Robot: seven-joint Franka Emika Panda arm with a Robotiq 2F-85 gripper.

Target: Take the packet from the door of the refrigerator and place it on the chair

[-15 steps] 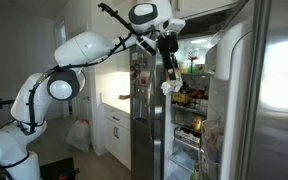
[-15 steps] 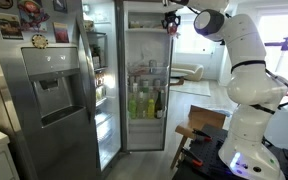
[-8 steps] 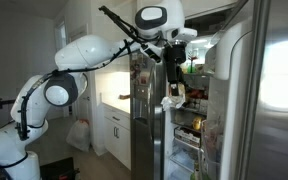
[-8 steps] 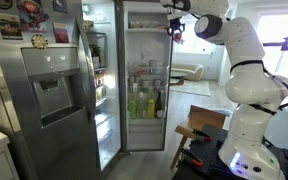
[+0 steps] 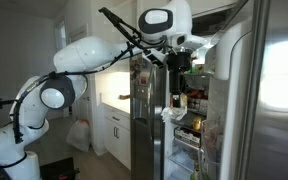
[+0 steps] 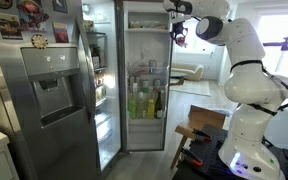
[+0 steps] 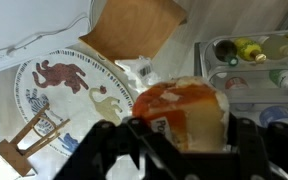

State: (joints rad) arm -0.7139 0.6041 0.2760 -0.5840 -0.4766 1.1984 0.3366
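Directly between the dark fingers (image 7: pixel 112 140) of the end effector (image 7: pixel 184 142) sits the packet (image 7: pixel 184 108), orange-red on top and cream at the sides. The fingers are pressed against its two flanks and pinch it. In an exterior view the packet (image 5: pixel 171 113) shows as a pale lump hanging just under the end effector (image 5: pixel 176 92), in front of the lit shelves of the refrigerator (image 5: pixel 196 125). The steel door (image 5: pixel 269 110) stands open, well to one side of the end effector. In an exterior view the end effector (image 6: pixel 178 32) is high up, at the top edge of the open refrigerator (image 6: pixel 144 60), and the packet is too small there to make out.

Seen from the wrist, bins holding bottles (image 7: pixel 252 50) lie just to the right of the end effector. Far below and to its left is a round rug (image 7: pixel 69 85) with brown animal figures. A brown board (image 7: pixel 134 30) lies beyond the packet, and a small white crumpled thing (image 7: pixel 139 70) is at its near edge.
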